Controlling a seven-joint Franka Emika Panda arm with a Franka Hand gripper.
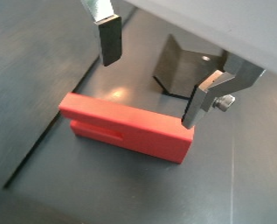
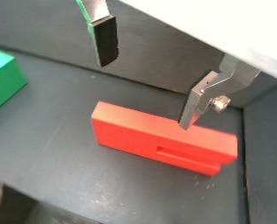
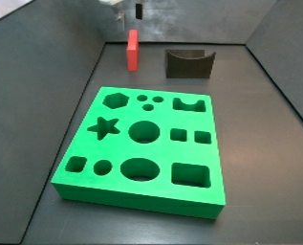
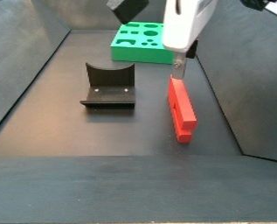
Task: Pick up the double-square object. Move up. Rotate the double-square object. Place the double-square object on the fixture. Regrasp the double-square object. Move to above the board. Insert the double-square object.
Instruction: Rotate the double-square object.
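The red double-square object point(image 1: 127, 127) point(image 2: 162, 138) lies on the dark floor, with a slot showing in one long face. In the side views it point(image 3: 133, 50) point(image 4: 182, 107) sits between the fixture and a side wall. My gripper point(image 1: 148, 92) point(image 2: 147, 94) hangs open just above it, and one finger point(image 1: 194, 103) is close over its upper edge. Nothing is between the fingers. The dark fixture point(image 1: 179, 66) point(image 3: 188, 62) point(image 4: 107, 86) stands beside the object. The green board point(image 3: 147, 144) point(image 4: 143, 42) point(image 2: 1, 77) lies flat with its cut-out holes facing up.
Dark sloping walls point(image 3: 275, 86) point(image 4: 24, 79) close in the floor on both sides. The gripper body point(image 4: 182, 22) reaches down from above, and only its tip point(image 3: 137, 11) shows at the far end over the object.
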